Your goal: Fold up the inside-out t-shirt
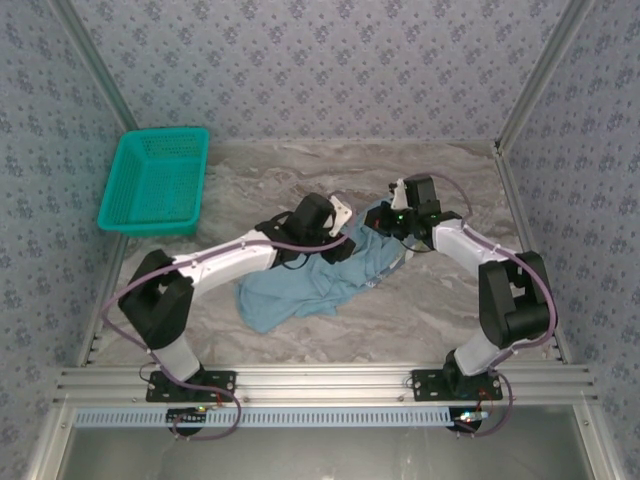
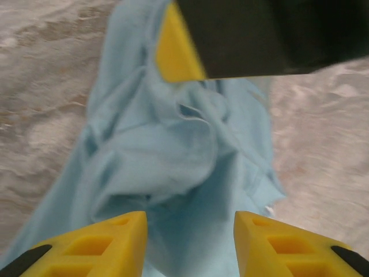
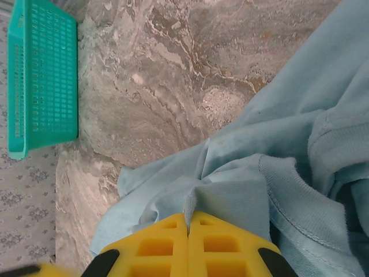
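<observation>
Inside-out t-shirt (image 1: 292, 295), limp and light: your right pincer (image 3: 188, 218) clamps a fold, left pincer (image 2: 190, 220) stands apart; grip its hem.

The light sky-blue t-shirt (image 1: 300, 290) lies crumpled in soft folds near the middle of the marbled surface (image 1: 420, 310), stretched slantwise from near-left to far-right, a stitched hem showing and one thin fold pinched in the closed right gripper (image 3: 188, 216).

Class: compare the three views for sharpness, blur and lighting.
Top external: even light, no hard shadows, the t-shirt sharp. Left wrist: blurred throughout, folds smeared. Right wrist: crisp seams and teal basket mesh, blur at the bottom-left corner.
</observation>
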Robot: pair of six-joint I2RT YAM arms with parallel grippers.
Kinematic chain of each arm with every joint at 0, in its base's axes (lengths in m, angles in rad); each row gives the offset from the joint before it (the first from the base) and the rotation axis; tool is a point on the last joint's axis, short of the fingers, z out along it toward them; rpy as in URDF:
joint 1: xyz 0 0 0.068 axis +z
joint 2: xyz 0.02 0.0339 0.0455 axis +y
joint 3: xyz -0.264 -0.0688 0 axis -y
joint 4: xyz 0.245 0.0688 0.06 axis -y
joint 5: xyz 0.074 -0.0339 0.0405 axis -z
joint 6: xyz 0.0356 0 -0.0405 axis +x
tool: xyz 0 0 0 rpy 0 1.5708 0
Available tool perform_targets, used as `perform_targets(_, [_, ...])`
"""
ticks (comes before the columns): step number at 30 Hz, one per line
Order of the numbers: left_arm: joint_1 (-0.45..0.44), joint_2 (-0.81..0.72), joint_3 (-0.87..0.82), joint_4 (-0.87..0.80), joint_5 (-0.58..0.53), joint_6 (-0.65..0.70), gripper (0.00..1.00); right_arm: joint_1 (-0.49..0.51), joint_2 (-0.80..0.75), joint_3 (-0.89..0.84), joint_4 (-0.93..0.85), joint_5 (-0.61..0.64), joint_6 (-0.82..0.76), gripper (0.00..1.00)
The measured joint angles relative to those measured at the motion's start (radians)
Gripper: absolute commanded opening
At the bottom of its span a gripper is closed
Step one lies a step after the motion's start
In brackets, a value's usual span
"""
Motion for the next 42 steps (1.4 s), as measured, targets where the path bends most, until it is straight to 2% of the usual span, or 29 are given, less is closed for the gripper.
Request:
perform_targets(5, [-0.006,0.056,0.044,-0.09,-0.116,0.039,0.45,-0.021,-0.054,0.0,0.0,0.0,0.0,0.0])
perform_targets(10, [-0.01,0.097,0.071,-0.153,-0.135,0.047,0.44,-0.031,-0.071,0.0,0.0,-0.001,0.0,0.0])
perform_targets(13, [-0.01,0.126,0.091,-0.159,-0.135,0.049,0.3,-0.033,-0.073,-0.001,-0.003,-0.001,-0.001,0.0])
perform_targets(15, [-0.007,0.134,0.093,-0.154,-0.133,0.053,0.13,-0.033,-0.079,-0.002,-0.008,-0.001,-0.001,0.0])
perform_targets(16, [-0.005,0.134,0.093,-0.148,-0.126,0.051,0.08,-0.034,-0.084,-0.002,-0.011,-0.001,-0.001,0.0])
perform_targets(17, [-0.001,0.134,0.092,-0.138,-0.112,0.052,0.03,-0.034,-0.09,-0.002,-0.016,-0.002,-0.002,0.0])
perform_targets(19, [0.008,0.116,0.064,-0.086,-0.071,0.055,0.0,-0.039,-0.111,-0.002,-0.031,-0.005,-0.005,0.0])
perform_targets(22, [0.037,0.013,-0.065,0.013,0.044,0.054,0.0,-0.061,-0.155,-0.001,-0.069,-0.003,-0.025,0.0])
perform_targets(27, [0.148,-0.261,-0.338,0.22,0.328,0.0,0.0,-0.109,-0.223,0.004,-0.143,-0.003,-0.057,0.0])
perform_targets(31, [0.213,-0.353,-0.445,0.341,0.467,-0.026,0.0,-0.126,-0.256,0.009,-0.186,-0.005,-0.072,0.0])
perform_targets(38, [0.218,-0.321,-0.499,0.422,0.577,-0.052,0.11,-0.105,-0.243,0.01,-0.202,-0.008,-0.084,0.0])
perform_targets(40, [0.222,-0.311,-0.501,0.428,0.562,-0.054,0.2,-0.103,-0.229,0.01,-0.203,-0.008,-0.09,0.0])
perform_targets(42, [0.222,-0.31,-0.501,0.408,0.501,-0.051,0.28,-0.103,-0.214,0.009,-0.203,-0.007,-0.095,0.0])
